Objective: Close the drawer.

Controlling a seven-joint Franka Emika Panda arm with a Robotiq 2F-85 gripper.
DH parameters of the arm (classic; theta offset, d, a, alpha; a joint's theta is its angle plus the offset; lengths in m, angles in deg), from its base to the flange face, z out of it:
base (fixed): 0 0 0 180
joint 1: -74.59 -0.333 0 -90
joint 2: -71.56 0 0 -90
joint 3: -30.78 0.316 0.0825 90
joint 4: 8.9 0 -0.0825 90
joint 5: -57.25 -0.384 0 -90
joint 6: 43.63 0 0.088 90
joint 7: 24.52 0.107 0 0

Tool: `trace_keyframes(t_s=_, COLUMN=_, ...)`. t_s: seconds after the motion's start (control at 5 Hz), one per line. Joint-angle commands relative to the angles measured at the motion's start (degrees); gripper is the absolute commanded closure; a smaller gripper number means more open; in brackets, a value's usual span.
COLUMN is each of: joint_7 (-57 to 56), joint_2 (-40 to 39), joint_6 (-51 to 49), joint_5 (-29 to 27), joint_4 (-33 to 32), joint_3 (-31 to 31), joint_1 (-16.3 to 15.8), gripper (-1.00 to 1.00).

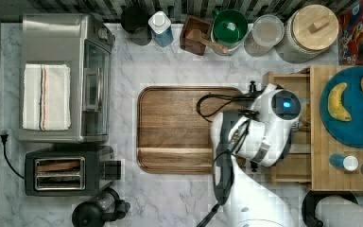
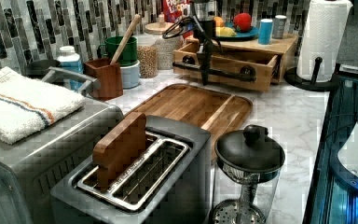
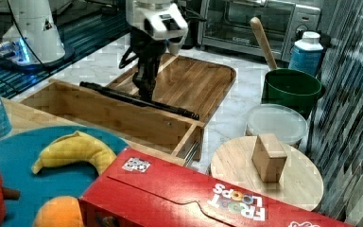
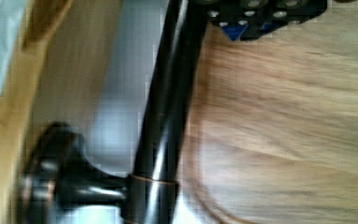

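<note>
The drawer (image 3: 99,113) is a shallow light-wood box, pulled out from under the light-wood top toward the dark tray. Its long black bar handle (image 3: 170,109) runs across the front and also shows in the left view (image 2: 228,74) and close up in the wrist view (image 4: 165,107). My gripper (image 3: 145,93) points straight down and sits at the handle near the bar's middle; in the left view the gripper (image 2: 206,77) reaches the bar from above. In the top view my white wrist (image 1: 269,123) covers the drawer's front, with the drawer's side wall (image 1: 288,78) showing beyond it.
A dark rounded wooden tray (image 1: 184,127) lies just in front of the drawer. The top above the drawer carries a blue plate (image 1: 354,127) with fruit and two cups. Jars and a green pot (image 1: 230,26) line the back wall. A toaster oven (image 1: 61,78), toaster (image 1: 61,174) and paper towel roll (image 2: 324,37) stand around.
</note>
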Motion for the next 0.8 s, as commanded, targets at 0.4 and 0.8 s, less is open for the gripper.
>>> trace_keyframes(t_s=0.4, joint_7=-5.9, joint_2=-1.5, joint_6=9.2, joint_5=-0.3, joint_4=9.3, joint_3=-6.8, joint_1=12.2, gripper=1.00)
trace_keyframes(t_s=0.8, joint_7=-5.7, joint_2=-3.0, joint_6=8.4, joint_5=2.0, joint_4=12.8, joint_3=-6.7, joint_1=13.7, gripper=1.00)
